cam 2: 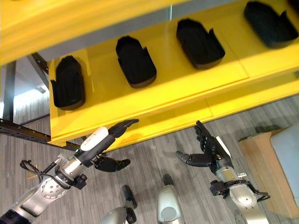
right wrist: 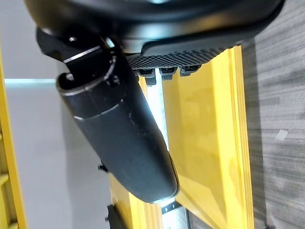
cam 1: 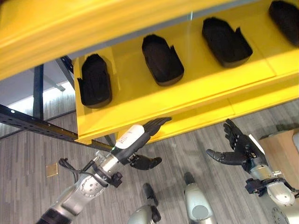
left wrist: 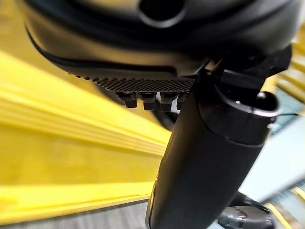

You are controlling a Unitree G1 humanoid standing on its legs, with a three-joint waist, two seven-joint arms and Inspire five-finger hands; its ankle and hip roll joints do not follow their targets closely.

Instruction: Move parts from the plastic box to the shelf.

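Left eye view is showing four black parts point(cam 1: 162, 59) sitting in a row on the yellow shelf point(cam 1: 196, 95). Left hand point(cam 1: 145, 133) and right hand point(cam 1: 237, 147) are hovering near its front edge, fingers straight, holding nothing. Both should be turning back toward the box, at the right edge, for another part.

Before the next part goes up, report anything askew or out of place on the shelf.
Nothing stands out. The black parts lie in an evenly spaced row on the yellow shelf, all turned the same way. The left hand and right hand are open and hold nothing.
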